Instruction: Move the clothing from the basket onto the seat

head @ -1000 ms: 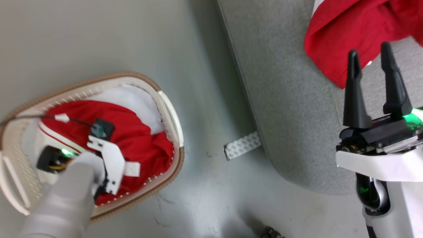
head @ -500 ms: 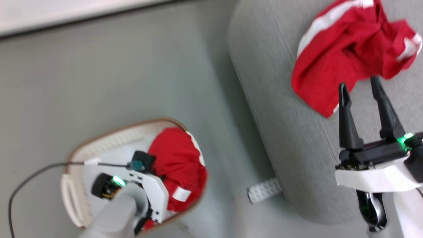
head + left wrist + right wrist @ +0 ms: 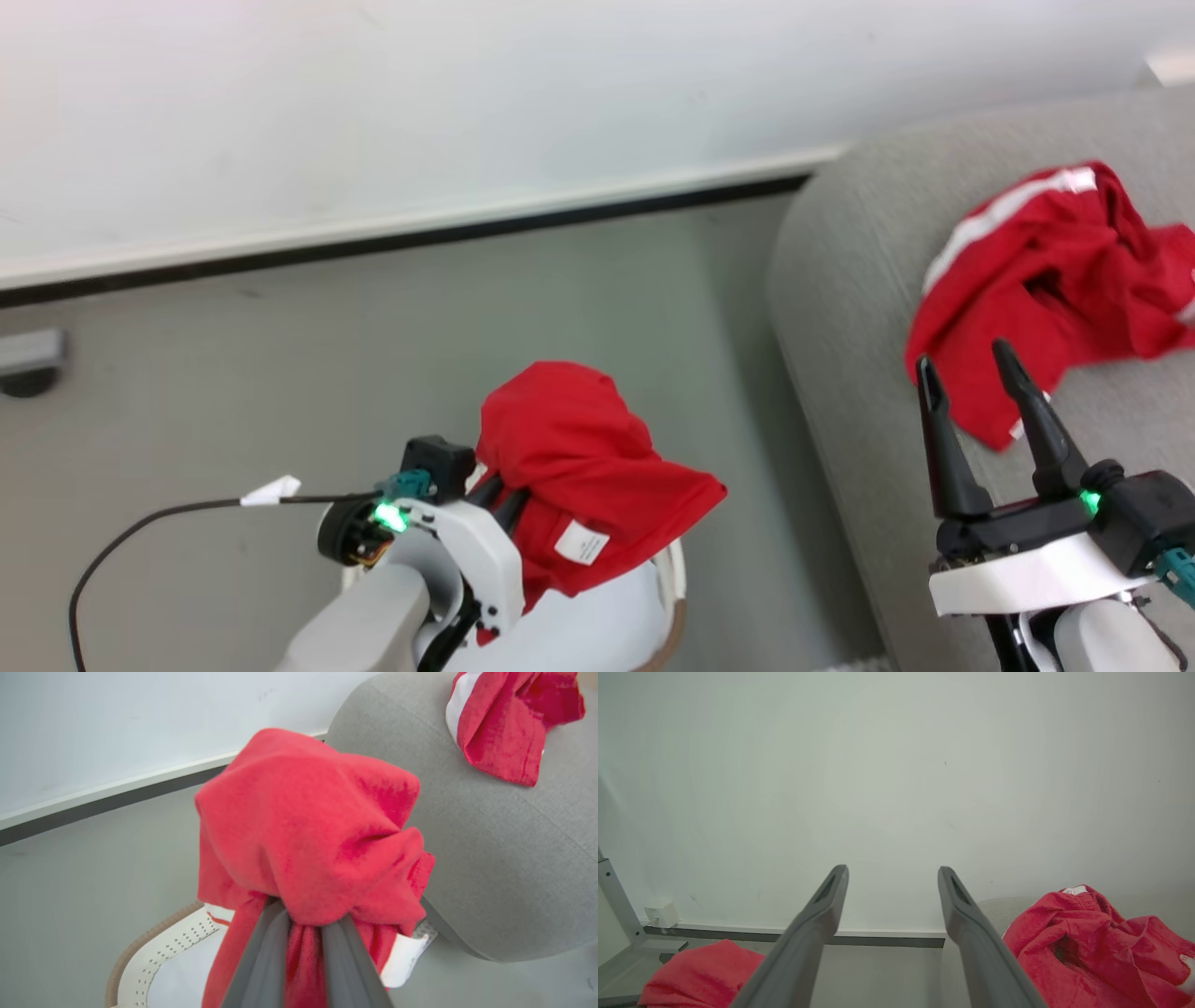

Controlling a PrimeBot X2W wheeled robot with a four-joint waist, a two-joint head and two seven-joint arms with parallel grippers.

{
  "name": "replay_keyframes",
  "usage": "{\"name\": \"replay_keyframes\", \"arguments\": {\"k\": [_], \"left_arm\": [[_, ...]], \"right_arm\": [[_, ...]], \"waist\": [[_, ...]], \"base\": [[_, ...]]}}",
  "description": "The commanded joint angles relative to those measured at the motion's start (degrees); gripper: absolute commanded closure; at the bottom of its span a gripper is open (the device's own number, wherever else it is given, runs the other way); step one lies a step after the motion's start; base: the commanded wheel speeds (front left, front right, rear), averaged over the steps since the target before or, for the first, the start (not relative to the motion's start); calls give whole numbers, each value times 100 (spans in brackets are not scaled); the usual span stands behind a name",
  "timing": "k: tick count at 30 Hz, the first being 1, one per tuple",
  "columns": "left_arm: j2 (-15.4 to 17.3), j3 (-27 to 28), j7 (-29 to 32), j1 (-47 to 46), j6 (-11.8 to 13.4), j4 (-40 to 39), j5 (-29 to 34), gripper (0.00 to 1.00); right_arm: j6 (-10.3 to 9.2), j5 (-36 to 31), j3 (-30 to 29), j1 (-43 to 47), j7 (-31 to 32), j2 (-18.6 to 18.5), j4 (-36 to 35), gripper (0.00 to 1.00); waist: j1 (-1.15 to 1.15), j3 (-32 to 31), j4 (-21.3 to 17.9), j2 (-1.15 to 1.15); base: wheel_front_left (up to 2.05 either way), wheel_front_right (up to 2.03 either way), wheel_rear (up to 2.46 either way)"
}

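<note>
Gripping red clothing in clamped left jaws above the basket at 6 o'clock; holding right jaws apart, empty. Could snag trailing folds on it, or drop short of the seat at 3 o'clock.

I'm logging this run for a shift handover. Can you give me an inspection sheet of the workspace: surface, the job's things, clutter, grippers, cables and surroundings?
Surface: grey floor, bare between basket and seat.
Job's things: one red garment bunched in the left gripper, hanging over the basket; second red garment lying crumpled on the seat.
Clutter: small grey fitting on the floor by the wall.
Grippers: left gripper shut on the garment; right gripper open and empty, over the seat's edge.
Cables: black cable with a white tag, looping from the left wrist.
Surroundings: white wall with a dark baseboard.
</note>
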Motion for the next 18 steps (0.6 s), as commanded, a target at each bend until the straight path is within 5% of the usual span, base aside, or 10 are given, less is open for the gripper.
{"name": "replay_keyframes", "arguments": {"k": [1,18], "left_arm": [[54,50,-33,-10,11,-135,-52,100],[363,752,102,-127,270,-2052,-490,100]], "right_arm": [[-13,59,25,127,0,-47,47,0],[-13,245,621,432,0,105,459,0]], "waist": [[1,-384,383,0],[1,-964,881,0]], "base": [[0,0,0],[0,0,0]]}}
